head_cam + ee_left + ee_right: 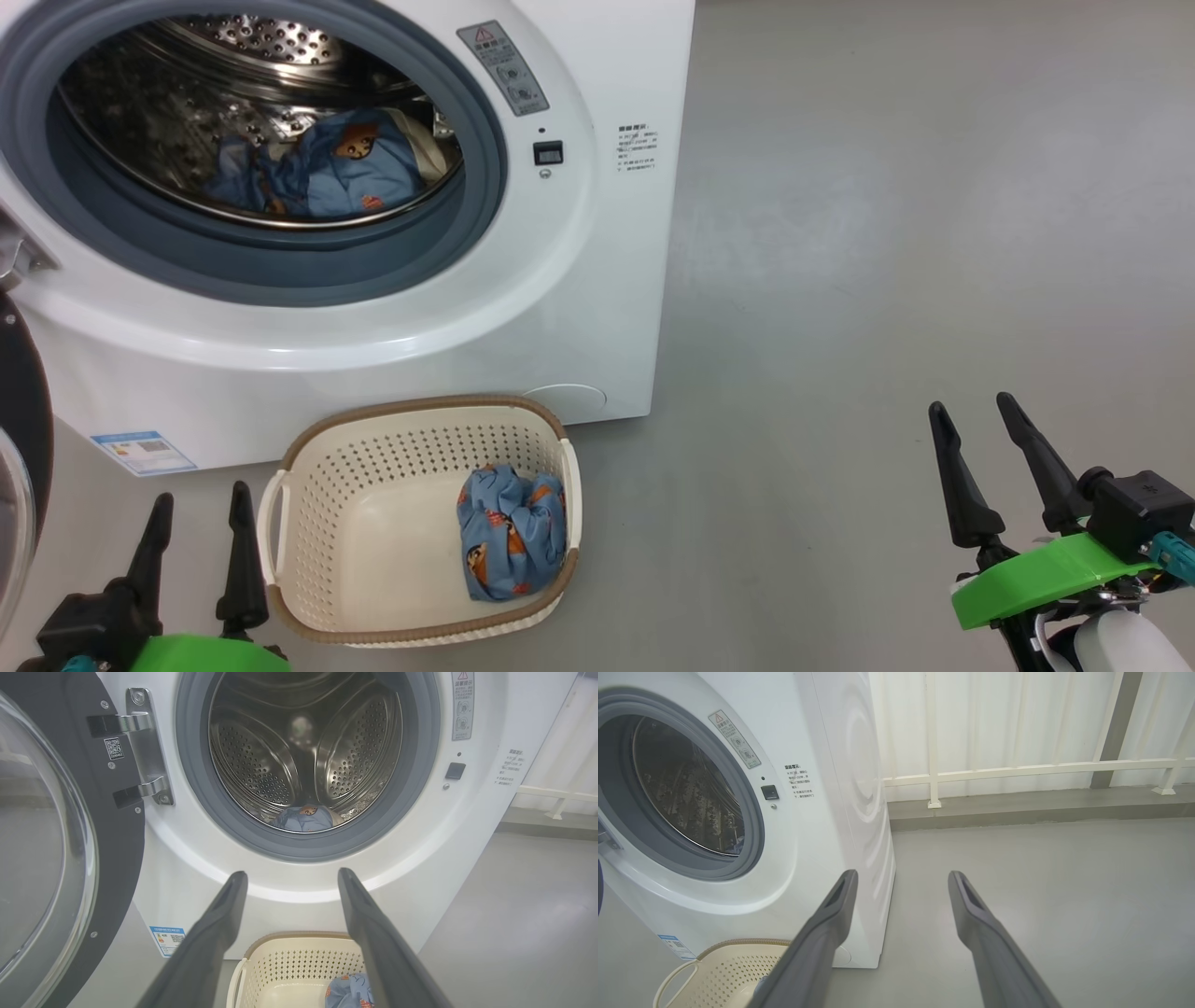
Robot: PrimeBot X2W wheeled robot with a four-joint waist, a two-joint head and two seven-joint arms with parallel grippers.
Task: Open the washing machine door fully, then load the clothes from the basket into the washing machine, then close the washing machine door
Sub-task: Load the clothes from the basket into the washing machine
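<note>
The white washing machine [597, 243] stands with its door [42, 858] swung open to the left, black rim and glass bowl showing. Light blue printed clothes [327, 168] and a bit of cream cloth lie in the steel drum [303, 756]. The cream basket [373, 560] sits on the floor in front, with one blue printed garment [512, 546] bunched at its right end. My left gripper [201, 499] is open and empty just left of the basket. My right gripper [976, 411] is open and empty over bare floor far to the right.
Grey floor [887, 233] stretches to the right of the machine. A white railing and pale wall [1017, 765] run behind it, with a low kerb along the floor. The open door [19, 448] stands close to my left arm.
</note>
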